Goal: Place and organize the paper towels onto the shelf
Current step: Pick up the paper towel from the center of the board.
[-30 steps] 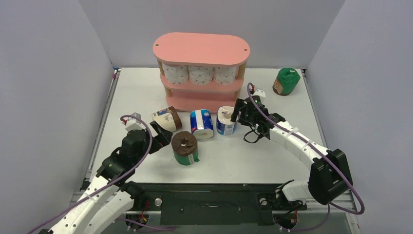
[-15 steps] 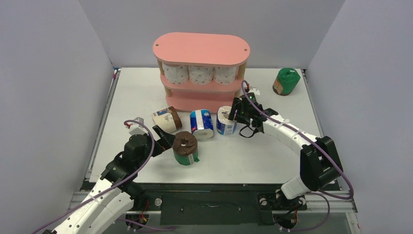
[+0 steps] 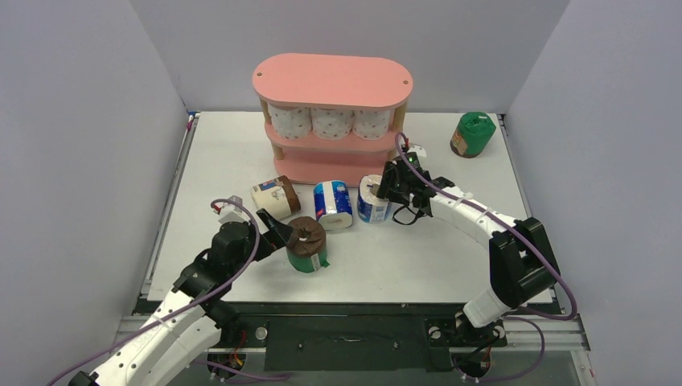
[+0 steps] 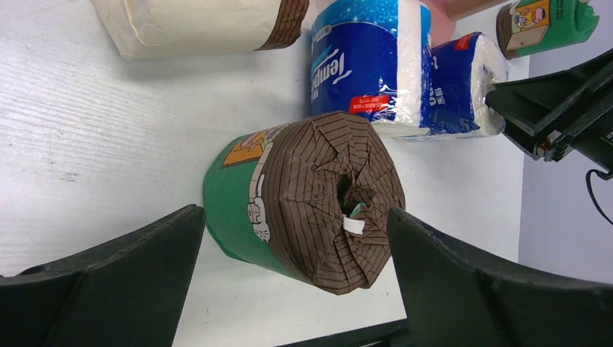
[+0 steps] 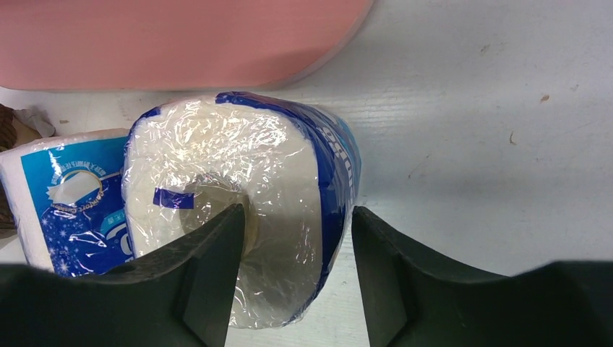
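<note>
Nearest, the left claw (image 4: pixel 293 212) is spread wide, one finger on each side of the green-and-brown roll (image 3: pixel 306 244) standing on the table (image 3: pixel 225 153), without touching it. A little farther on, the right claw (image 5: pixel 296 213) has one finger over the core of the upright blue-and-white roll (image 5: pixel 217 159) and one outside its wall; I cannot tell whether it pinches yet. This looks like the pick-up step. Next, a firm bite, a lift, then a short carry to the shelf (image 3: pixel 331 79) just behind, where three dotted rolls (image 3: pixel 331 122) fill the middle tier.
</note>
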Robot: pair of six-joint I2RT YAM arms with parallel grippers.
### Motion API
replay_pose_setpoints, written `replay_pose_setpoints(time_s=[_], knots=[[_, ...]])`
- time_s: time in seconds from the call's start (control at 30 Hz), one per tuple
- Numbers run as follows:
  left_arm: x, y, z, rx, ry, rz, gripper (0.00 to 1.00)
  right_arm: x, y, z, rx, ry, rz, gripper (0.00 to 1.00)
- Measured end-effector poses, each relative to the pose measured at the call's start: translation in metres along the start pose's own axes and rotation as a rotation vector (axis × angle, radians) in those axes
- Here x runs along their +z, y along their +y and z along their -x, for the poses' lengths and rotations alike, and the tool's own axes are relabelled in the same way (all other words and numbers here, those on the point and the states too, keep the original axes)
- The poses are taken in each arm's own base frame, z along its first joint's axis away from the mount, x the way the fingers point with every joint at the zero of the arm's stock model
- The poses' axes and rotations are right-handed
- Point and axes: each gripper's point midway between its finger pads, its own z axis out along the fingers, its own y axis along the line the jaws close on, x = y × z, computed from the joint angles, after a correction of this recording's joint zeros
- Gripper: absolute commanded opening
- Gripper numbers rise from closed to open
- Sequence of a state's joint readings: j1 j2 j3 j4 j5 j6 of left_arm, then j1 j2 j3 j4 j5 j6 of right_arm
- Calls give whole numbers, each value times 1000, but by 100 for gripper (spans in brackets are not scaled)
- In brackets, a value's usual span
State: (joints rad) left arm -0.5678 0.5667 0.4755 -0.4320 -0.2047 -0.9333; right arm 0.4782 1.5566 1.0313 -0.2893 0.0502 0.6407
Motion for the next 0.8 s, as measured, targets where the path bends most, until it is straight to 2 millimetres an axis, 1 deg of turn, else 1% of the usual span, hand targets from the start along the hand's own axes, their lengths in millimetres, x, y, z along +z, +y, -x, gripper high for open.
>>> replay_pose_setpoints(time_s=[0.13,0.33,0.47,0.53,0.63,0.8], knots=[[2,2,-5,-10,11,-2,97,1,1,0,3,0,5,42],[4,4,-11,-26,30,-4,97,1,1,0,6,1,4,27],[4,6,-14,-28,39,-1,97,-4,-2,-1,-2,8,-2,23],[4,6,-14,-29,41,-2,97,-11,-5,-2,-6,16,-10,22],[4,6,-13,-30,38,-3,97,-31,-9,3,-14,3,-13,22],[4,6,-13,-33,38,-2,97,-80,-12,25,-17,-89,9,22]])
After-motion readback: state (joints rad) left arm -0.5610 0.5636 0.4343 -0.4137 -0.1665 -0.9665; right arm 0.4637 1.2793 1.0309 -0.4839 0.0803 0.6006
